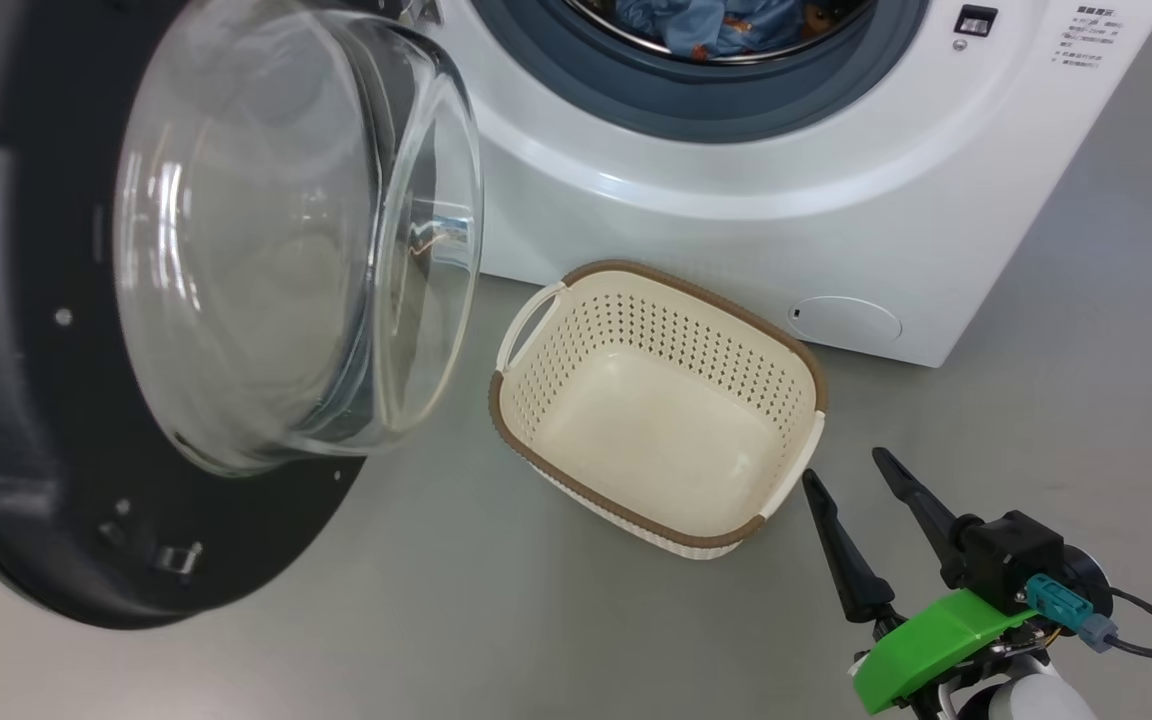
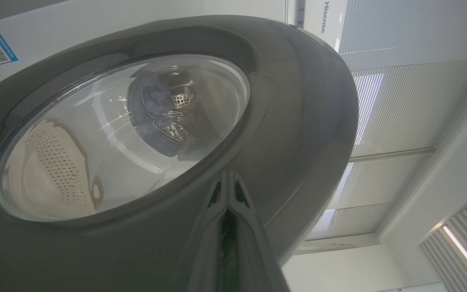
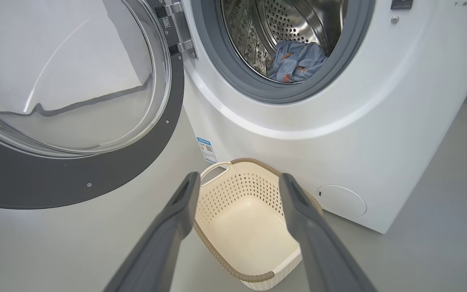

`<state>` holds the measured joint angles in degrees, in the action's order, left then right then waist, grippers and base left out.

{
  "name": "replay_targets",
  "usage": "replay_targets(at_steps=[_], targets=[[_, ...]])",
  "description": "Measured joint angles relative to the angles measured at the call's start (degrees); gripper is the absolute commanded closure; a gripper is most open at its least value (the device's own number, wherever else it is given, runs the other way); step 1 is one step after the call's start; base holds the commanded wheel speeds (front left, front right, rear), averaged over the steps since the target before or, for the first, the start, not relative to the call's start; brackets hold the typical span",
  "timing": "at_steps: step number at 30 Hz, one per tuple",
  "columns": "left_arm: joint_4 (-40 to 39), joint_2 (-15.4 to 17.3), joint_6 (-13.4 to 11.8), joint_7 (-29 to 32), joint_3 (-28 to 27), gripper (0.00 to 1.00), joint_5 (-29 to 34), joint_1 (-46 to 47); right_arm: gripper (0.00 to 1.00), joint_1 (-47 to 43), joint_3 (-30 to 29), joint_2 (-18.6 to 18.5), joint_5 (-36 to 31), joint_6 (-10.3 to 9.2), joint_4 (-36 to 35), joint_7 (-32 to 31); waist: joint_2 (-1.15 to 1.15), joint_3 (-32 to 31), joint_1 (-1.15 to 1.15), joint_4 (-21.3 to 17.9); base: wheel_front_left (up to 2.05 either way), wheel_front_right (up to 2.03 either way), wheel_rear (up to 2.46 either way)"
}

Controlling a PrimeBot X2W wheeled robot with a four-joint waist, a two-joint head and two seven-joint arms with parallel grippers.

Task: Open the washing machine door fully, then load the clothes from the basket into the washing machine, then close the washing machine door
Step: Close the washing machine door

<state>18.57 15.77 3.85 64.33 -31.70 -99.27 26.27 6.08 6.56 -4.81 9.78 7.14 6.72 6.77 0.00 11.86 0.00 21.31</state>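
**Door swung wide, clothes in the drum**

The left wrist view reads the name Hisense on white past the door. A blue label is stuck on the washing machine. The left claw is pinched shut on nothing, tips against the door's dark rim. The right claw gapes wide, holding nothing, just beside the basket. The right wrist view shows the clothes inside the steel drum

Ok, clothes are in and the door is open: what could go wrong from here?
The clothes lie near the front of the drum, close to the grey gasket; a fold may get pinched as the washing machine door closes. The left gripper, shut, only meets the door's glossy curved outside, so it may slip while pushing.
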Motion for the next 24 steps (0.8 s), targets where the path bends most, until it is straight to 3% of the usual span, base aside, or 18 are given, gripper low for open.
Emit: replay_targets(at_steps=[9,13,19,24], targets=[[-8.28,-4.50,-1.64,3.50,3.97,1.00,-0.45,-4.36,0.00,-0.07,0.08,0.68,1.02,0.00,1.58,1.52,0.00,-1.14,0.00,-1.71,0.00,0.00,0.00],[-13.19,-8.76,-1.92,5.49,7.15,1.00,-1.83,-6.57,0.00,-0.22,0.04,1.02,1.40,0.00,2.54,2.69,0.00,-1.82,0.00,-3.25,0.00,0.00,0.00],[-17.28,-12.94,-1.00,4.26,11.15,1.00,-2.20,-7.71,0.00,-0.21,0.08,1.21,1.49,0.00,3.53,3.47,0.00,-2.14,0.00,-5.71,0.00,0.00,0.00],[-17.39,-13.62,0.16,1.59,14.91,1.00,-3.35,-8.18,0.00,-0.21,0.18,1.29,1.63,0.00,4.08,4.02,0.00,-2.12,0.00,-8.38,0.00,0.00,0.00]])
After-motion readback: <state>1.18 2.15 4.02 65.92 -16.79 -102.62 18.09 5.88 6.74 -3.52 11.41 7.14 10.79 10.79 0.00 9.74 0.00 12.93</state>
